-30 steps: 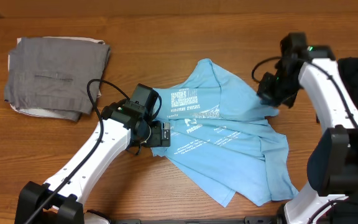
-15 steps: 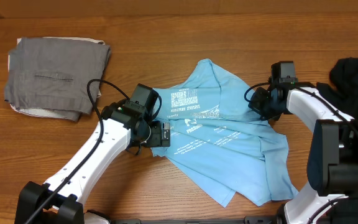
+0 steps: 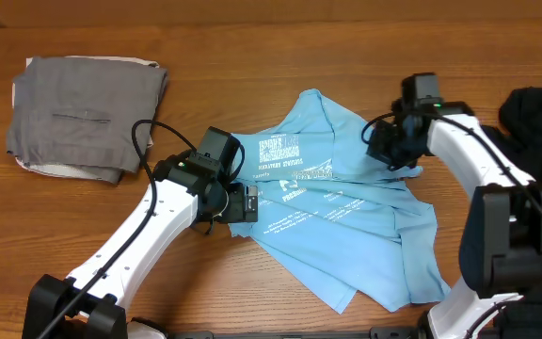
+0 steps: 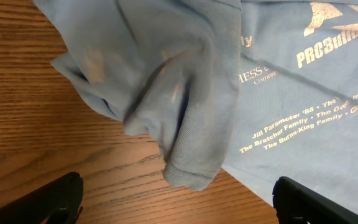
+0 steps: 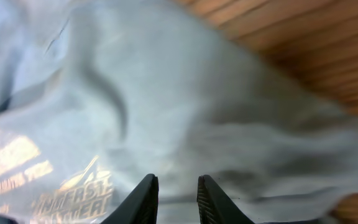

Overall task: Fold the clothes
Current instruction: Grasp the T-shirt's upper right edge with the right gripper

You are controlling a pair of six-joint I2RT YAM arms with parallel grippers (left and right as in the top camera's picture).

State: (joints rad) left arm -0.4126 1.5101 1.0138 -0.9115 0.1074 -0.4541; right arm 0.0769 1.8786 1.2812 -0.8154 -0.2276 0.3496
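Note:
The clothes, a light blue T-shirt (image 3: 346, 217), lie crumpled on the middle of the table with small white print facing up. My left gripper (image 3: 243, 202) rests at the shirt's left edge. In the left wrist view the left gripper (image 4: 178, 191) stands wide open, and a bunched sleeve (image 4: 185, 124) hangs just ahead of it, not between the fingers. My right gripper (image 3: 386, 146) is low over the shirt's upper right edge. In the right wrist view the right gripper (image 5: 178, 186) has its fingers a narrow gap apart, pointing at the cloth (image 5: 166, 93) with nothing pinched.
A folded grey garment (image 3: 87, 113) lies at the back left of the wooden table (image 3: 252, 56). A dark cloth (image 3: 539, 104) sits at the right edge, behind the right arm.
The right gripper has swung left from beside the shirt onto its upper right edge, and its fingers have parted a little. The left arm and the shirt have not moved.

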